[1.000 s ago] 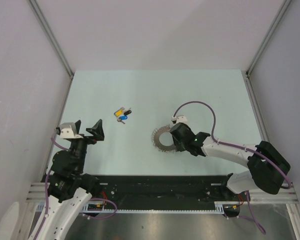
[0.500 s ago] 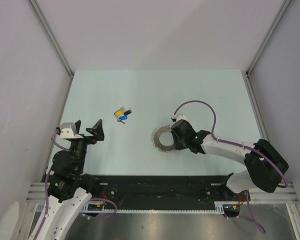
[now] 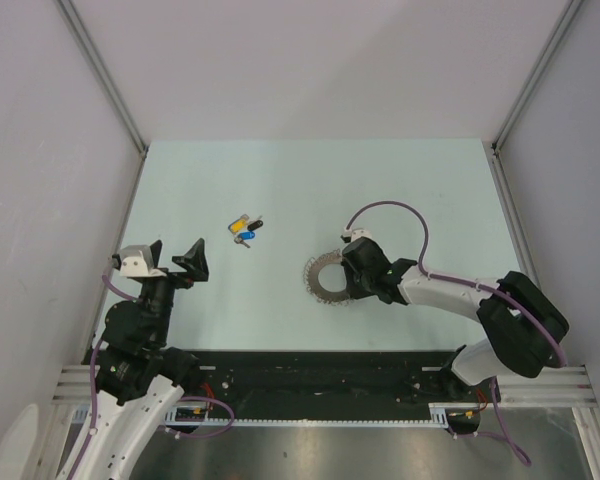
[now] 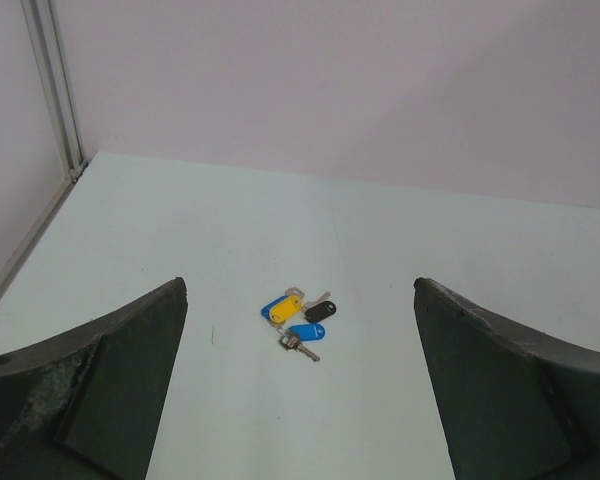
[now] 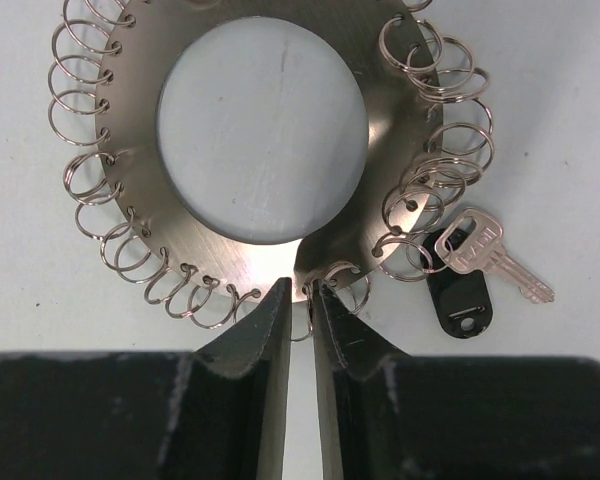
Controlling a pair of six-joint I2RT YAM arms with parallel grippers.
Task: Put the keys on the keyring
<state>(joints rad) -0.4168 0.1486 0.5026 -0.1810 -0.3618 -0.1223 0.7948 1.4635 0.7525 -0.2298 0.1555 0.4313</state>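
The keyring (image 5: 210, 262) is a flat silvery disc with a round hole and many small wire rings along its rim; it lies mid-table (image 3: 323, 281). My right gripper (image 5: 300, 290) sits at its near edge, jaws almost together with one small ring pinched in the narrow gap; in the top view the right gripper (image 3: 352, 274) covers the disc's right side. A black-tagged key (image 5: 464, 283) hangs from a rim ring on the right. The loose keys (image 4: 300, 318), with yellow, blue and black heads, lie bunched (image 3: 246, 228) ahead of my left gripper (image 4: 300, 290), which is wide open and apart from them.
Grey walls with aluminium posts (image 3: 108, 88) close in the pale green table (image 3: 310, 180) on three sides. A purple cable (image 3: 400, 212) loops over the right arm. The left gripper (image 3: 170, 260) hovers near the table's left edge.
The right gripper's jaws have narrowed at the keyring's edge, and that arm has stretched slightly forward. The left arm and the loose keys have not moved.
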